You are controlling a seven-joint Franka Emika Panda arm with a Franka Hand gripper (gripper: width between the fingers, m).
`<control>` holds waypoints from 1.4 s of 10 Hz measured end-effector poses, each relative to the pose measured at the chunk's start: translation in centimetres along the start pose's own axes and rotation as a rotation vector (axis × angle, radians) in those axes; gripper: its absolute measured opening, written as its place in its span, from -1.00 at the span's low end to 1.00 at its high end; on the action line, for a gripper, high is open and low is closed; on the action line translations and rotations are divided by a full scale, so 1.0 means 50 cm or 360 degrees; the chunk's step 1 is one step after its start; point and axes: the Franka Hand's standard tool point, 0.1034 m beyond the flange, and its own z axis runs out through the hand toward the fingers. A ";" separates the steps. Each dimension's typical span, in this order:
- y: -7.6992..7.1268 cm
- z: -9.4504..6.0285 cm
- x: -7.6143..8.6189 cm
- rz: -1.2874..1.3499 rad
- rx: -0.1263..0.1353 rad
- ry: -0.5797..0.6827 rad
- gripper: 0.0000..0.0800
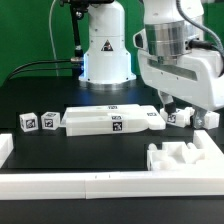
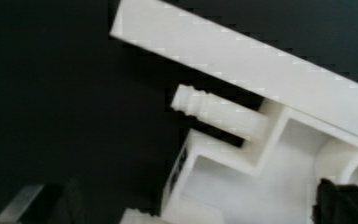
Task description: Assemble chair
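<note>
The chair lies in loose white pieces on the black table. A long flat slab (image 1: 110, 120) lies in the middle, with two small tagged cubes (image 1: 37, 122) toward the exterior view's left. A notched block (image 1: 185, 155) sits in front at the exterior view's right. My gripper (image 1: 186, 110) hangs low over the notched block. In the wrist view my gripper (image 2: 194, 205) is open, its dark fingers (image 2: 43, 205) spread wide. A white notched piece (image 2: 265, 150) with a short ribbed peg (image 2: 202, 100) lies between and beyond them.
A long plain white border rail (image 1: 100, 185) runs along the front and up the exterior view's left side. The arm's white base (image 1: 105, 50) stands behind the slab. Cables lie at the back on the exterior view's left.
</note>
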 end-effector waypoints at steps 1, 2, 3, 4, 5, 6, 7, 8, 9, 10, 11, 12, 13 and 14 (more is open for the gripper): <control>0.001 0.000 0.001 -0.0082 -0.0002 0.0002 0.62; -0.001 0.000 -0.008 -0.0245 -0.0032 0.0009 0.62; -0.015 -0.004 -0.036 -0.0478 -0.0098 0.0037 0.62; -0.031 -0.006 -0.057 -0.0707 -0.0092 0.0037 0.62; -0.036 -0.011 -0.076 -0.0933 -0.0108 0.0034 0.62; -0.041 -0.018 -0.095 -0.1124 -0.0126 0.0038 0.62; -0.040 -0.018 -0.091 -0.1211 -0.0113 0.0056 0.62; -0.039 -0.017 -0.088 -0.1299 -0.0117 0.0052 0.62; -0.039 -0.016 -0.088 -0.1336 -0.0118 0.0050 0.62; -0.036 -0.016 -0.088 -0.1333 -0.0128 0.0037 0.62; -0.032 -0.014 -0.092 -0.1350 -0.0158 0.0013 0.62; -0.034 -0.010 -0.117 -0.1482 -0.0221 0.0024 0.62; -0.022 -0.005 -0.149 -0.1589 -0.0299 -0.0054 0.62; -0.015 -0.011 -0.145 -0.1597 -0.0337 -0.0136 0.62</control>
